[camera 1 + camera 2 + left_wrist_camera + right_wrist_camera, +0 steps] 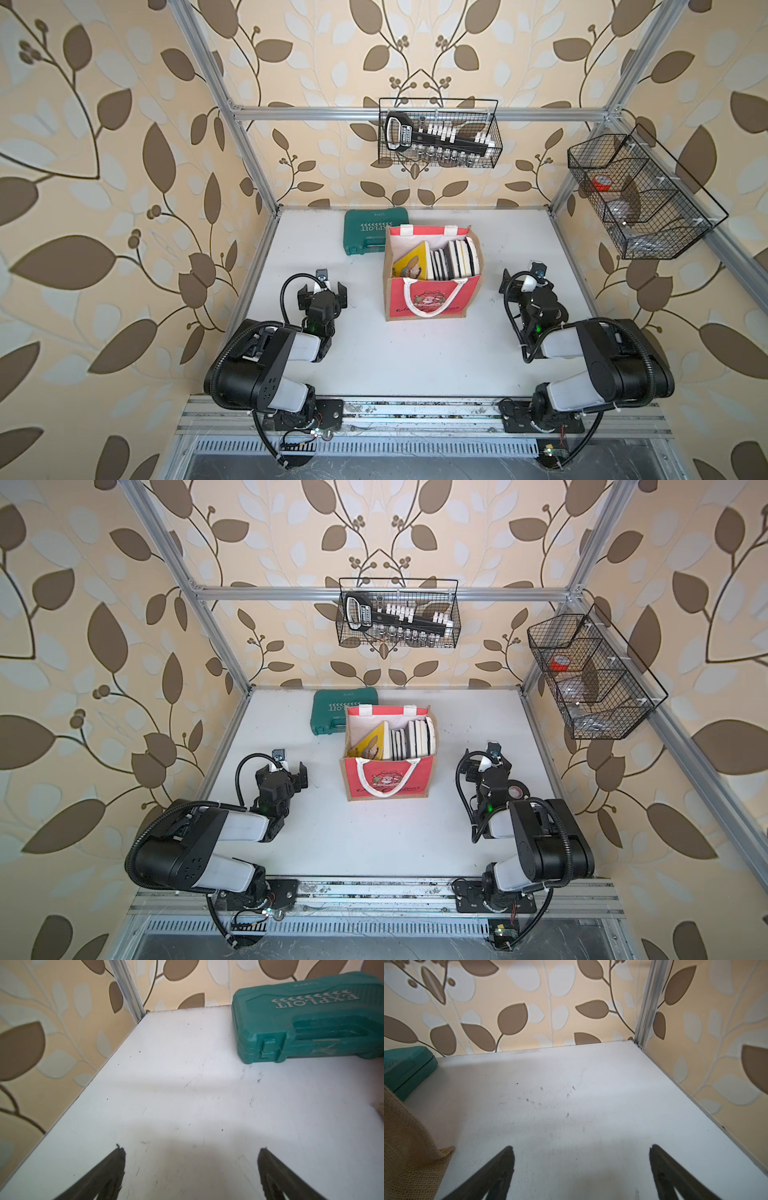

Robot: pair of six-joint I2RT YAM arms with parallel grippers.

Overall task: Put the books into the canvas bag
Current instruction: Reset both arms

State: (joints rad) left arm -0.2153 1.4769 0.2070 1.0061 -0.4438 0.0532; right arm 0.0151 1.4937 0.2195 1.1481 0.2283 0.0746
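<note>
Both top views: I see 1 canvas bag (432, 301) (388, 781) upright mid-table (415, 361), a bit nearer the back edge. The books (455, 257) (411, 739) stand on edge inside it. There's 1 yellow book (411, 262) (370, 744) leaning at the left-arm end, then a tight row of dark ones w/ white page edges. It's packed too close for an exact count. 1 green tool case (372, 232) (332, 712) lies flat by the back edge, just behind the bag. 2 wire baskets (440, 133) (640, 195) hang on the frame. 2 arms sit either side of the bag. The left gripper (322, 290) (282, 771) and right gripper (528, 282) (486, 764) are both well apart from it.

Left wrist: left gripper (191, 1148) has its jaws spread wide w/ nothing between them, only bare table. The case (307, 1022) is ahead, near the back edge.

Right wrist: right gripper (581, 1147) jaws are also spread wide and empty. The bag's jute side (404, 1147) is close beside one finger, not touching. 1 corner of the case (406, 1070) shows beyond it.
</note>
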